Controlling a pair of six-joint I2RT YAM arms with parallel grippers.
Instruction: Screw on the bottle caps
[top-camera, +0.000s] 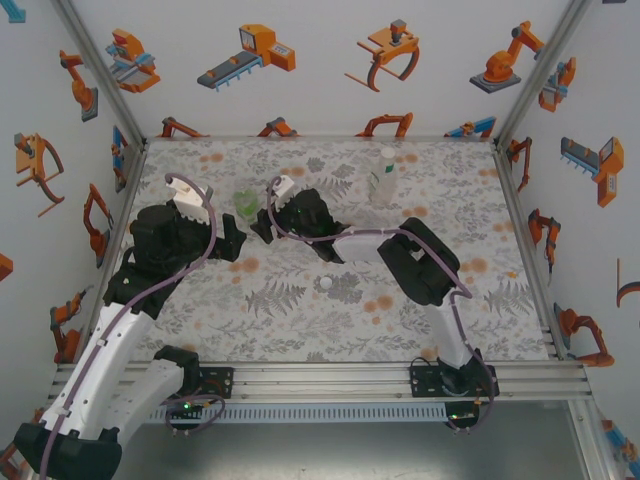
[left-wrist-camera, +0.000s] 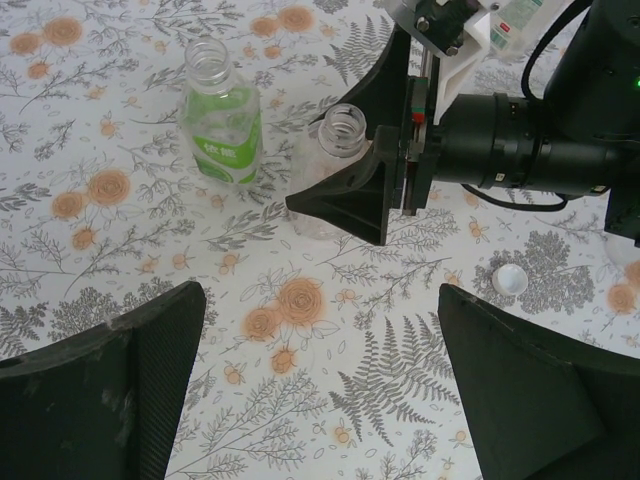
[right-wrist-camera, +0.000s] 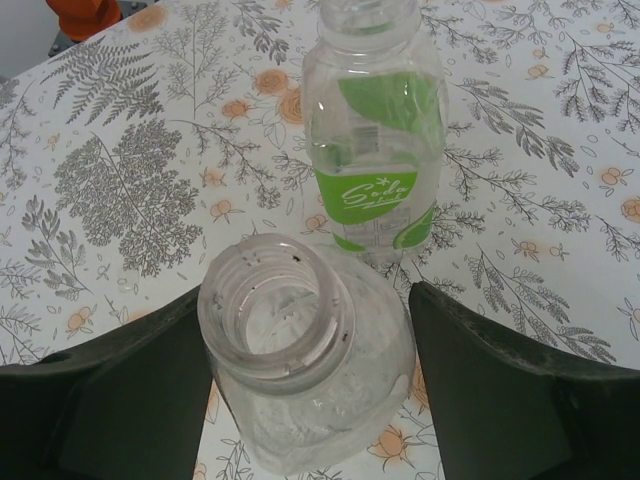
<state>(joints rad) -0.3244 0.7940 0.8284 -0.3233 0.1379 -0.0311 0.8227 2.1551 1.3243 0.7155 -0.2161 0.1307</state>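
A clear uncapped bottle (right-wrist-camera: 300, 380) stands between the fingers of my right gripper (right-wrist-camera: 308, 290), which are closing on both of its sides. In the left wrist view the same clear bottle (left-wrist-camera: 338, 135) is half covered by the right gripper's near finger (left-wrist-camera: 350, 200). Just behind it is a green-labelled bottle (right-wrist-camera: 375, 140) (left-wrist-camera: 220, 120) (top-camera: 246, 203), also open at the neck. A white bottle cap (left-wrist-camera: 510, 280) (top-camera: 325, 284) lies loose on the cloth. My left gripper (left-wrist-camera: 320, 295) (top-camera: 238, 242) hovers open over bare cloth, short of both bottles.
A taller clear bottle with a pale label (top-camera: 382, 178) stands at the back, right of centre. The flowered tablecloth (top-camera: 300, 320) is walled on three sides. The right arm (top-camera: 420, 260) reaches leftward across the middle.
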